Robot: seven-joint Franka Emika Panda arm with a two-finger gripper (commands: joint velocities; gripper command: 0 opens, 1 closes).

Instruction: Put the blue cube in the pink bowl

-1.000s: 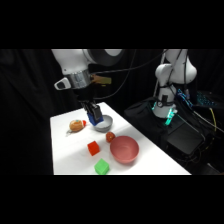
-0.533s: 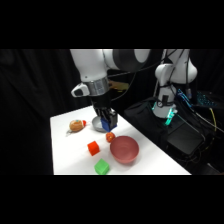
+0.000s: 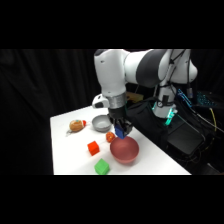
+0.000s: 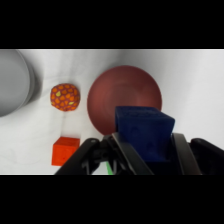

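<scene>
Cube (image 4: 144,134) of deep blue, pinched tight between the two black fingers (image 4: 181,150), one on each side, right at the bottom of the wrist view. Gripper (image 4: 146,156) closed on the blue cube so as to carry it. Held up in the air, not on the table (image 3: 70,150). Just past the blue cube in the wrist view, the pink bowl (image 4: 125,97), wide and round, with nothing in it yet. Blue cube partly over the near rim, so probably on its way to a spot above the middle for the drop.

From the side, same story: gripper (image 3: 121,131) low, blue cube (image 3: 120,131) just above the back edge of the pink bowl (image 3: 124,149). Looks close to done, only a bit more to go and then a letting go.

Near the front edge of the table, one green cube (image 3: 102,166). A little further back, one red cube (image 3: 93,147). Beside the pink bowl, one bumpy orange ball (image 4: 64,96). Further still, one grey bowl (image 3: 101,123), smaller, left alone. Furthest, near the far corner, one small orange and white toy (image 3: 76,125), too small to name.

Counted: three cubes, one of each colour. Two bowls. One ball. One toy. All apart from each other, none in the way of the drop.
</scene>
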